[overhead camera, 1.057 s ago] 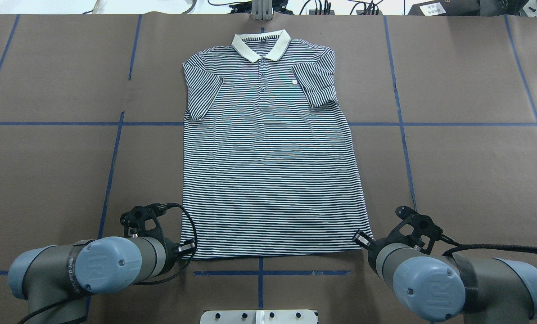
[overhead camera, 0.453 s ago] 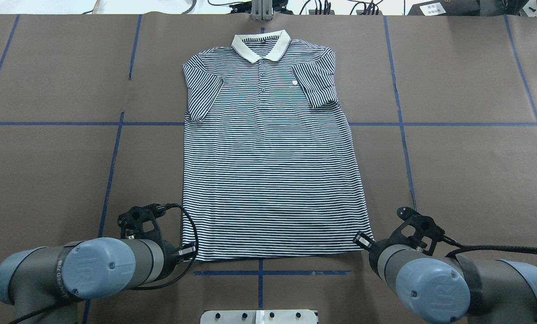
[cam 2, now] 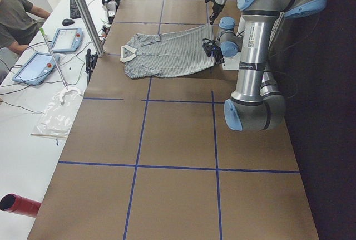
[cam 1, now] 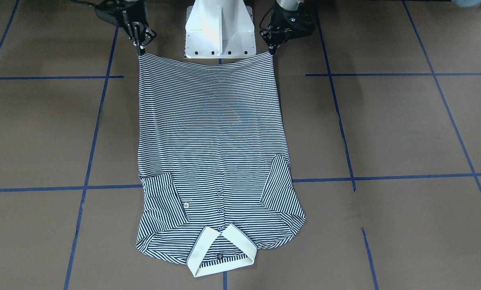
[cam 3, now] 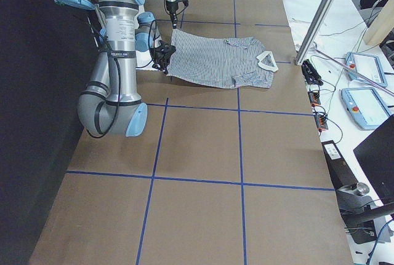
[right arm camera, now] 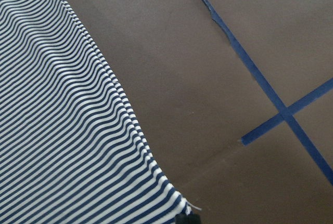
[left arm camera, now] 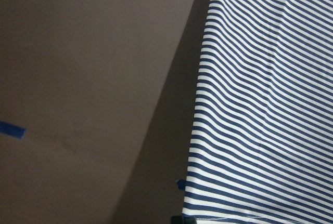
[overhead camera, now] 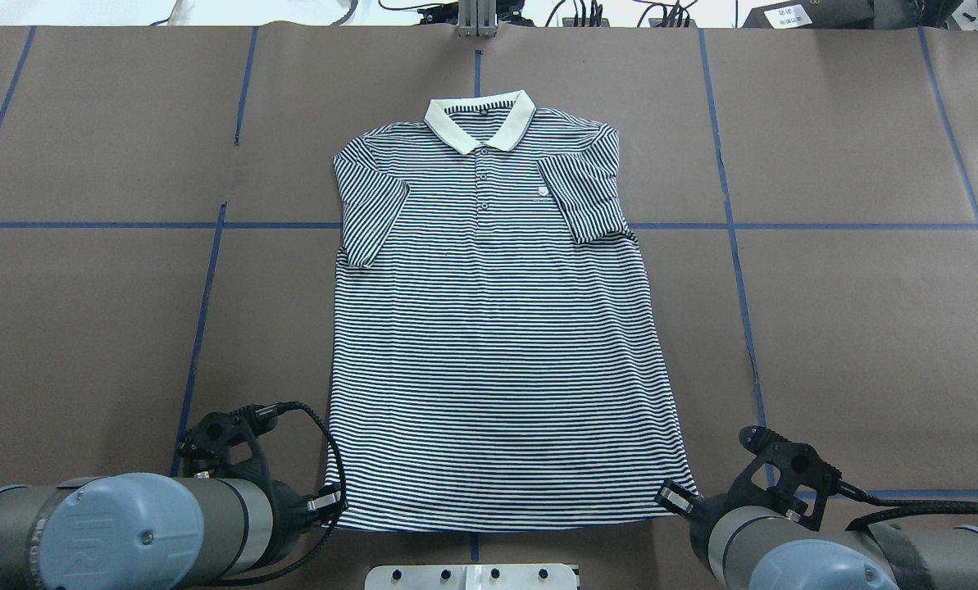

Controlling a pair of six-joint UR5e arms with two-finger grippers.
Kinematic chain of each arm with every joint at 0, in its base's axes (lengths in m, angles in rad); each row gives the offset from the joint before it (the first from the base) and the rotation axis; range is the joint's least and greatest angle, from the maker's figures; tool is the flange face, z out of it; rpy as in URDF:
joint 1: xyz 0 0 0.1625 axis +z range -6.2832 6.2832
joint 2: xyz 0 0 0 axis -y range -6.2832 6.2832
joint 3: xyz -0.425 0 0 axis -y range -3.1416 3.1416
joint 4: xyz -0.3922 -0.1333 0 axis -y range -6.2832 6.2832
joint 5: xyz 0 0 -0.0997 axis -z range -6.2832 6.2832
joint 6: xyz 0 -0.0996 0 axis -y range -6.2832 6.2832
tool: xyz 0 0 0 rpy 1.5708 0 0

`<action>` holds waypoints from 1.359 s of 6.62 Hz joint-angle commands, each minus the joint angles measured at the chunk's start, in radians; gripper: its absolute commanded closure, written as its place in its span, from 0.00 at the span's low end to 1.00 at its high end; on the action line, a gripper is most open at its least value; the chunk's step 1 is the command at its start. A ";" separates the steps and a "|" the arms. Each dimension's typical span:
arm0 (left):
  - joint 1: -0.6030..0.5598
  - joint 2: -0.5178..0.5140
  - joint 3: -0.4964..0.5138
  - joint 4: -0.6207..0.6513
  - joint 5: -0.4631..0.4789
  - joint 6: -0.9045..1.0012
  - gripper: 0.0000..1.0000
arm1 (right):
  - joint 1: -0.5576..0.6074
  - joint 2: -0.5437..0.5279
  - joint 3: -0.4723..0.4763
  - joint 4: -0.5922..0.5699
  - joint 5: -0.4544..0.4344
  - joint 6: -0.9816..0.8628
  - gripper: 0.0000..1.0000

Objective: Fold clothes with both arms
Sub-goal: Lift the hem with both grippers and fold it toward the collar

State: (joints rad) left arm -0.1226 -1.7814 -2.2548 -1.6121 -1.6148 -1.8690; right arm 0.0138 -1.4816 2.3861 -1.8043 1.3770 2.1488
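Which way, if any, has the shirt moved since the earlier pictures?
Yes. The shirt slid toward the robot: its hem now covers the near tape line it earlier stopped short of.

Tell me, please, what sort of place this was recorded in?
Most likely a robotics lab: the table is papered brown with a blue tape grid, teach pendants lie on a side bench, and the left arm and right arm hold a polo shirt by its hem.
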 commanded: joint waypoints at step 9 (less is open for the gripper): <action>-0.586 -0.398 0.787 -0.420 0.022 0.442 1.00 | 0.718 0.666 -1.050 0.339 0.175 -0.553 1.00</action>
State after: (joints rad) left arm -0.6882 -2.1285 -1.5925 -1.9944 -1.6096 -1.4385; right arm 0.6977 -0.9220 1.5085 -1.4968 1.5415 1.6098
